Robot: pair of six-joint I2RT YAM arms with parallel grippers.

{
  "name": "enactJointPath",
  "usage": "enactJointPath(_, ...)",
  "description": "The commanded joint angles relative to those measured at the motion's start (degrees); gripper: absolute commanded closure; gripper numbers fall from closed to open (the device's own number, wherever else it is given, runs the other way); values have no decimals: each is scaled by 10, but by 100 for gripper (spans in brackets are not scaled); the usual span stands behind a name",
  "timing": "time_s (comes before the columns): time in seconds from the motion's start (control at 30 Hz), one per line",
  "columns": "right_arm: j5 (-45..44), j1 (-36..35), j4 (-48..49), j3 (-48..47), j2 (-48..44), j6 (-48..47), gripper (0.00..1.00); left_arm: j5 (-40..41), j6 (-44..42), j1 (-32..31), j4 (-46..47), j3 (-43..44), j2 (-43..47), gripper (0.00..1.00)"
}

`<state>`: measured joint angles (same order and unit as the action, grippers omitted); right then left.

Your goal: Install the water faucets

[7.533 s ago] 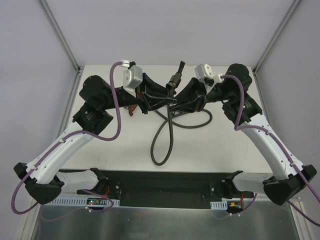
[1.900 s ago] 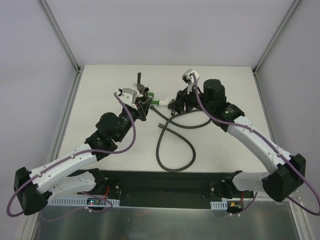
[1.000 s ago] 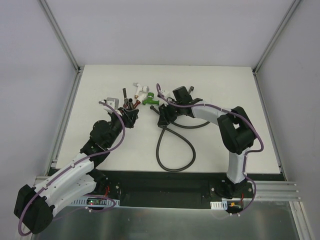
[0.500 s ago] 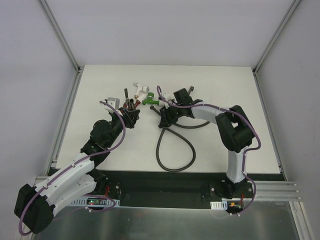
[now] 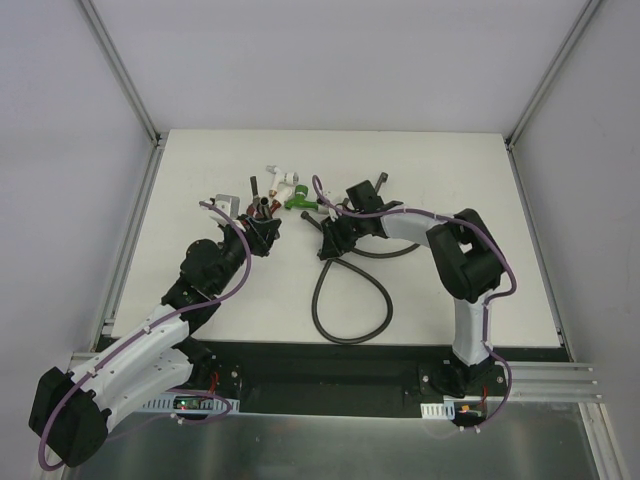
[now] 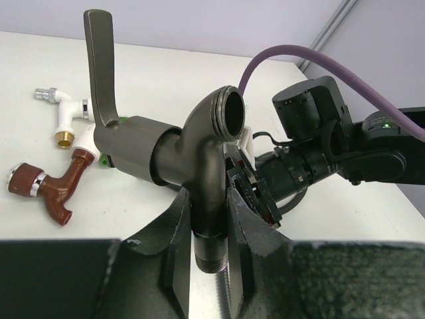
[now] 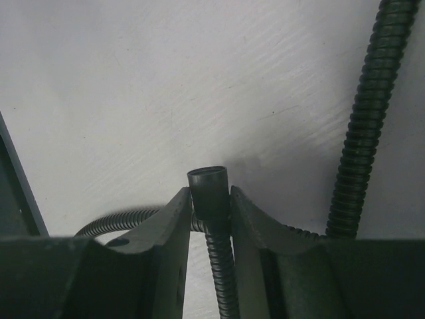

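My left gripper (image 5: 262, 232) is shut on the threaded stem of the grey-brown metal faucet (image 6: 192, 153), whose lever handle (image 6: 99, 66) stands upright; the fingers (image 6: 174, 252) clamp both sides of it. On the table behind it lie the red faucet (image 6: 56, 189), the white faucet (image 6: 70, 119) and the green faucet (image 5: 298, 201), mostly hidden in the left wrist view. My right gripper (image 5: 327, 240) is closing on the end fitting (image 7: 208, 189) of the long dark flexible hose (image 5: 350, 300), just right of the metal faucet.
The hose loops toward the table's near edge (image 5: 340, 340) and curves behind the right wrist (image 5: 395, 250). A small dark piece (image 5: 383, 182) lies behind the right forearm. Metal frame posts (image 5: 120, 70) stand at the table's back corners.
Over several seconds both arms came down from a raised pose, the right one to the table. In the last second almost nothing moved; the right arm's elbow shifted slightly.
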<state>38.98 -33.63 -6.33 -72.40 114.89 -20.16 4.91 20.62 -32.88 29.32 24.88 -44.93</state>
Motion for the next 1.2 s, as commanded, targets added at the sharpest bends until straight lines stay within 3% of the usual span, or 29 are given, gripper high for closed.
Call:
enactJointPath(0.0, 28, 1, 1, -3, -1, -15, 72, -14, 17, 5, 56, 3, 11, 100)
enactJointPath(0.17, 47, 0, 11, 2, -33, -13, 92, -29, 26, 5, 61, 8, 18, 100)
enactJointPath(0.23, 55, 0, 20, 8, -67, -7, 93, -35, 29, 5, 62, 14, 21, 100)
enactJointPath(0.47, 67, -7, 123, 51, -228, 19, 93, -75, 26, 5, 37, 66, 34, 100)
enactJointPath(0.73, 39, -7, 245, 74, -400, 49, 92, -145, -8, 6, -15, 216, 18, 100)
enactJointPath(0.87, 29, -5, 341, 84, -440, 86, 91, -184, -2, 5, -15, 300, -32, 100)
enactJointPath(1.17, -14, -4, 452, 60, -475, 181, 91, -293, 18, 5, -18, 516, -147, 100)
